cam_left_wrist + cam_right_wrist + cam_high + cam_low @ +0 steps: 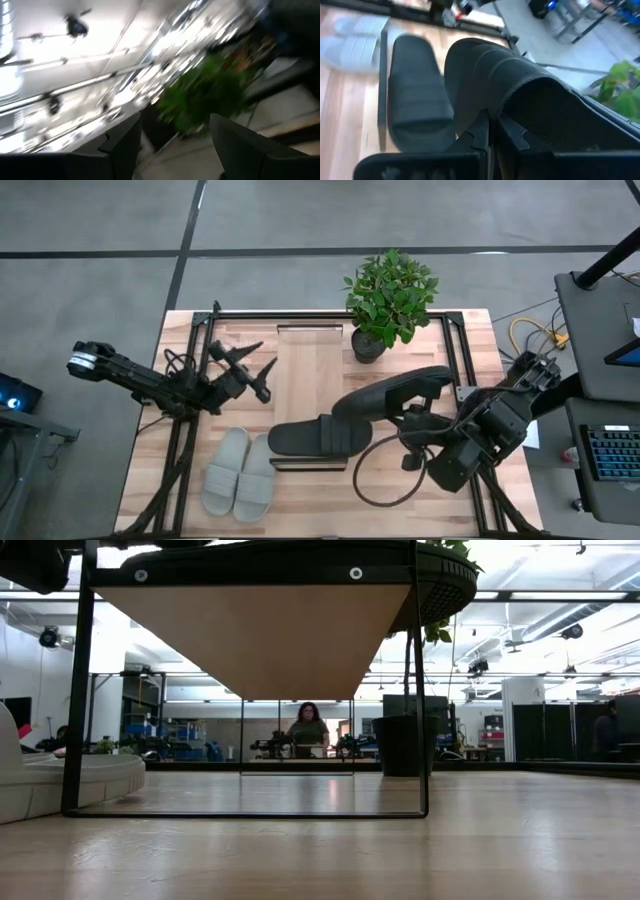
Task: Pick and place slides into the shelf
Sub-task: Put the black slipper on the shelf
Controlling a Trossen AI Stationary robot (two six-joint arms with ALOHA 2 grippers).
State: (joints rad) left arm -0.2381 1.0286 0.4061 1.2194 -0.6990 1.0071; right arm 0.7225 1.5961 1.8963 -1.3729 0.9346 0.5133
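The shelf [310,370] is a narrow plank on dark rails, running from the far edge toward the table's middle. One black slide [320,437] lies across the shelf's near end. My right gripper [415,420] is shut on the second black slide [395,392], to the right of the shelf. The pale grey pair [240,475] rests side by side, soles down, on the table near the front edge; one of them shows in the low view [60,780]. My left gripper [262,360] hovers open left of the shelf, and in its wrist view [175,145] it points up at the ceiling. My right gripper pinches the black slide between its two fingers [482,130] at the side edge where the strap meets the sole [492,107]. It comes from the table's right near side, across the slide's length. The slide is held above the table, tilted, its strap [480,60] toward the shelf.
A potted plant [390,300] stands at the shelf's far right. A black cable loop [385,475] hangs from the right arm. Dark frame rails [465,370] run along both table sides. People [307,730] stand in the room beyond.
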